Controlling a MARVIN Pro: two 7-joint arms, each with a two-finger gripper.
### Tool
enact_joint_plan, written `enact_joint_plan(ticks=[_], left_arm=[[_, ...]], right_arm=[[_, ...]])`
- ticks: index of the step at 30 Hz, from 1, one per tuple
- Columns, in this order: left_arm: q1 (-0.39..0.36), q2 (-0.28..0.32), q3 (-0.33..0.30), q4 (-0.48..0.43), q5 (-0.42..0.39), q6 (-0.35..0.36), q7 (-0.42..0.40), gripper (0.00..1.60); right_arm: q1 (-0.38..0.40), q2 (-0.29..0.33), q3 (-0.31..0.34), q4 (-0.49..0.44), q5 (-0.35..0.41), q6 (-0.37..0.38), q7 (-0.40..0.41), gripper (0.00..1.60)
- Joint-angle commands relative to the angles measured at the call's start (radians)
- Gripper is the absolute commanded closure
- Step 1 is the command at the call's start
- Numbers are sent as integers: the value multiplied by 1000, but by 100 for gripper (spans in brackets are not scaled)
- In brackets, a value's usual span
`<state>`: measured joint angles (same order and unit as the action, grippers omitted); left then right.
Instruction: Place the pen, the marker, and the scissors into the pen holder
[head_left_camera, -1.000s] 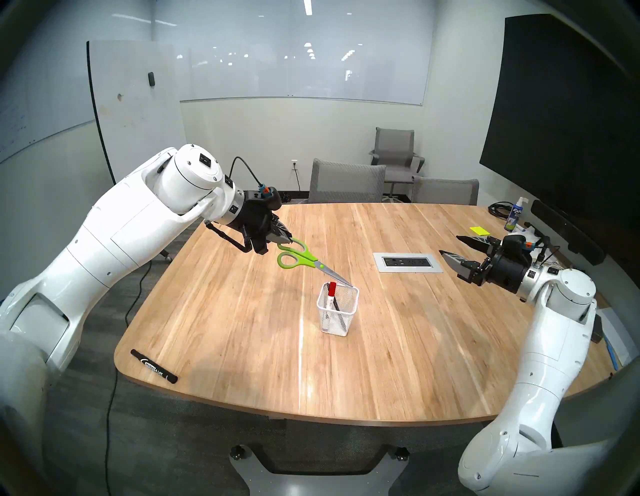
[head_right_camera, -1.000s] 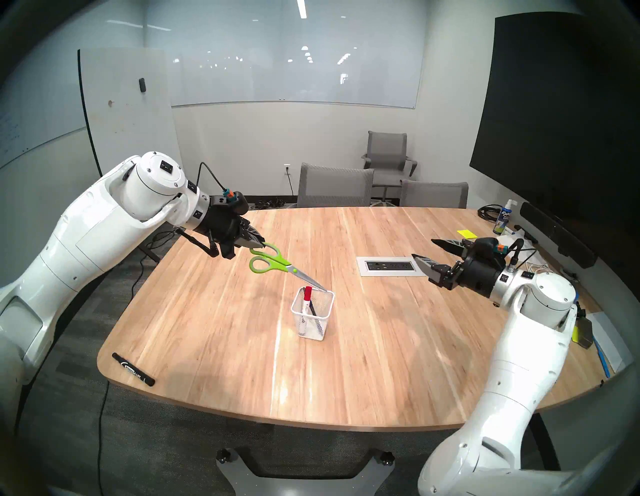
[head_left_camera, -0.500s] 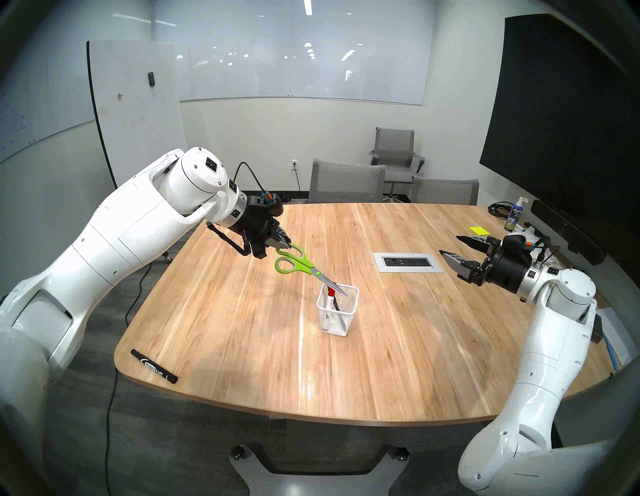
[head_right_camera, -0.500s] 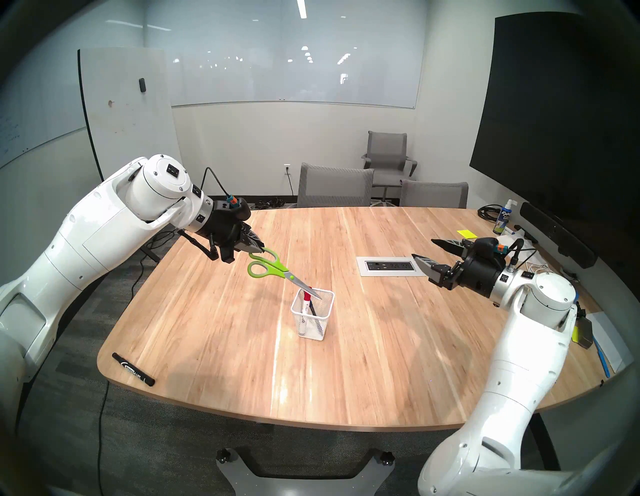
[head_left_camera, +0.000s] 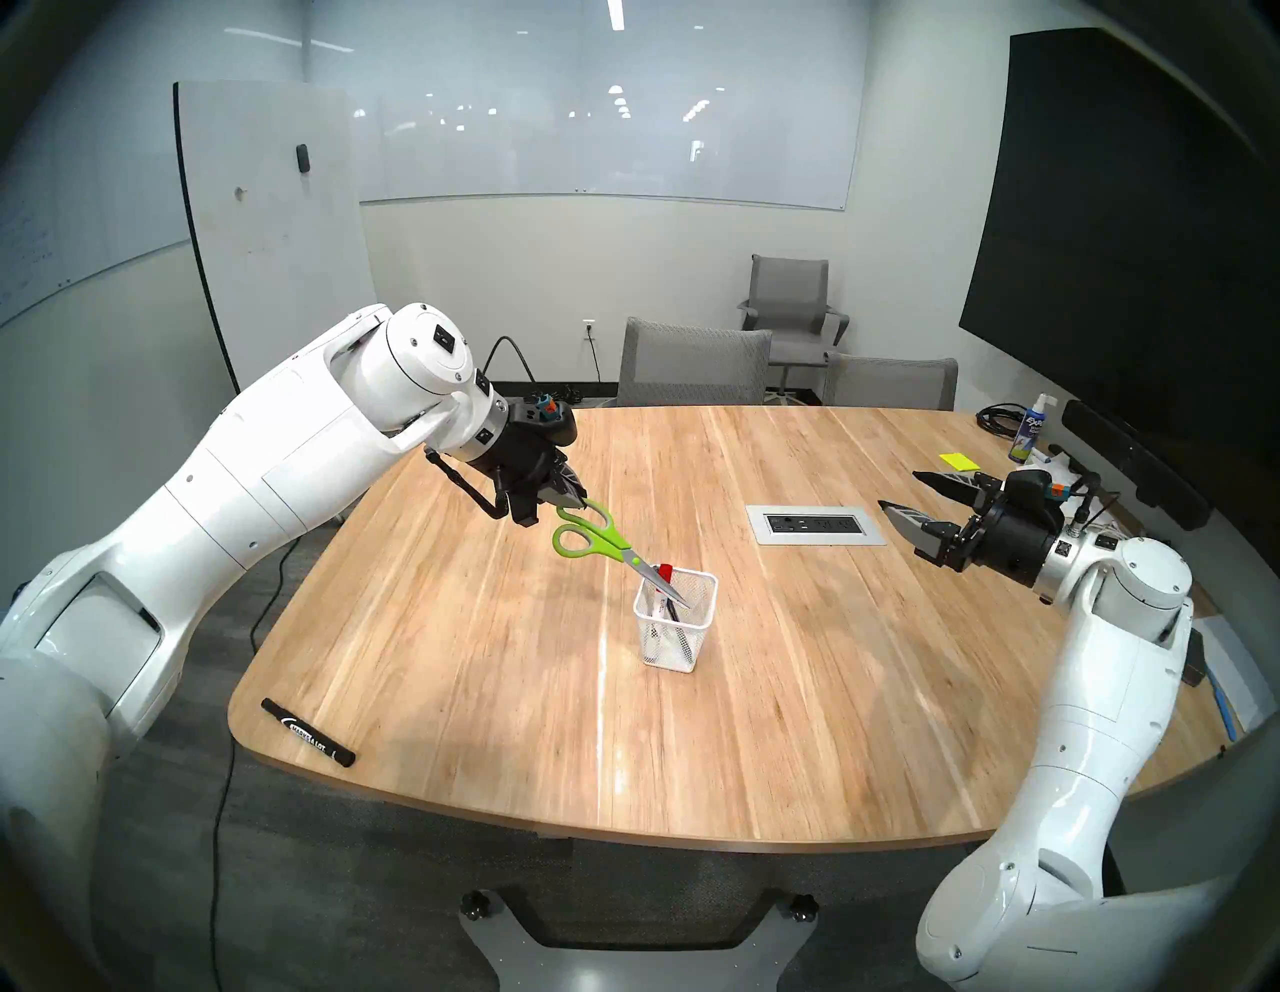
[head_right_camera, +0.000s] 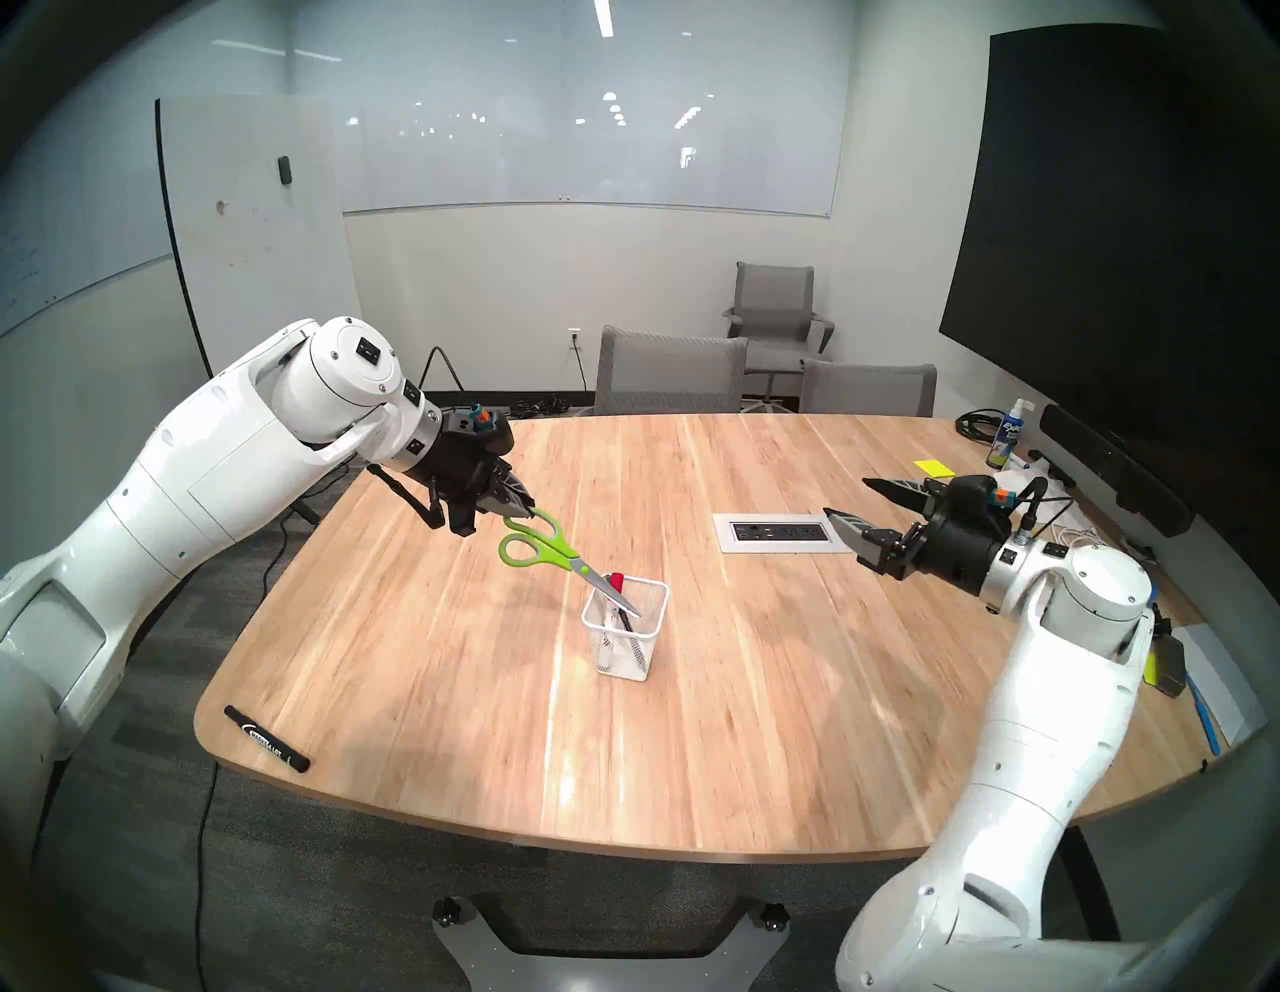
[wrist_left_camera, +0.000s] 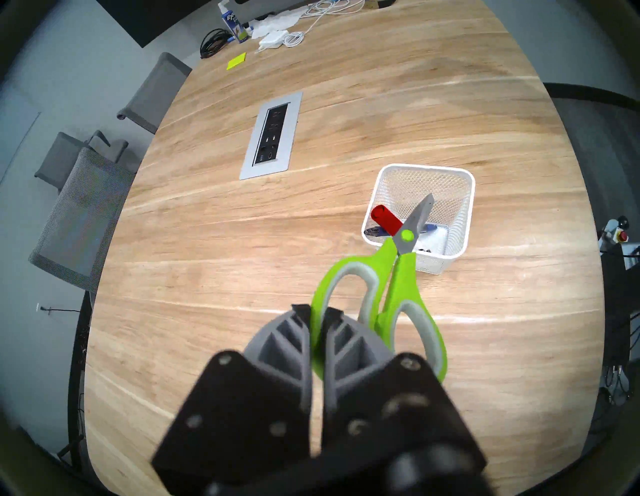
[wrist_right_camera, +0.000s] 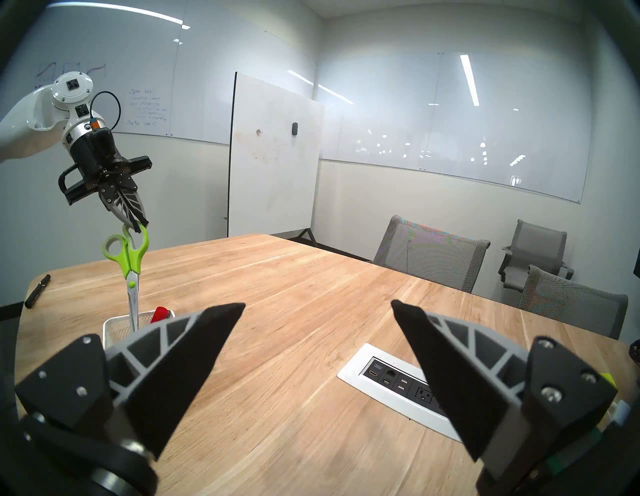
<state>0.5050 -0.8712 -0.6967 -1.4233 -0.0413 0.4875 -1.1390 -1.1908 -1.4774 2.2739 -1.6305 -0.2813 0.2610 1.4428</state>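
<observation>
The left gripper (head_left_camera: 580, 493) grips the scissors (head_left_camera: 597, 537) by a green handle loop, blade tips dipped inside the pen holder (head_left_camera: 682, 634). Right of the holder, the right gripper (head_left_camera: 900, 495) hangs released.

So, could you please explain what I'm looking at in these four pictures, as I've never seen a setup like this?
It is a robot with two white arms at a wooden table. Two pictures come from cameras on its head and look down on the table; the other two come from a camera on each wrist, looking along the fingers.

The left gripper is shut on one green handle of the scissors, whose blades point down into the white mesh pen holder. In the holder stand a red-capped marker and a blue pen. The right gripper hangs open and empty above the table.

A black marker lies near the table's front left corner, and a power socket panel is set into the table's middle.
</observation>
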Motion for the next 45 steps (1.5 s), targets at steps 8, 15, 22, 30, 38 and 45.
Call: enact_joint_plan(ticks=[8, 15, 22, 30, 38, 45], left_arm=[[-48, -57, -1, 41, 30, -23, 0, 160], [-69, -93, 0, 78, 51, -30, 5, 160], [-76, -115, 3, 97, 64, -36, 8, 160], [-84, -137, 19, 97, 87, -44, 2, 160], [-89, -131, 22, 76, 98, -48, -10, 160], [-87, -93, 22, -5, 122, -37, -44, 160]], right_arm=[[14, -1, -2, -14, 9, 1, 2, 0], [14, -1, -2, -14, 9, 1, 2, 0], [14, -1, -2, -14, 9, 1, 2, 0], [14, -1, -2, -14, 9, 1, 2, 0], [14, -1, -2, -14, 9, 1, 2, 0], [14, -1, -2, -14, 9, 1, 2, 0]])
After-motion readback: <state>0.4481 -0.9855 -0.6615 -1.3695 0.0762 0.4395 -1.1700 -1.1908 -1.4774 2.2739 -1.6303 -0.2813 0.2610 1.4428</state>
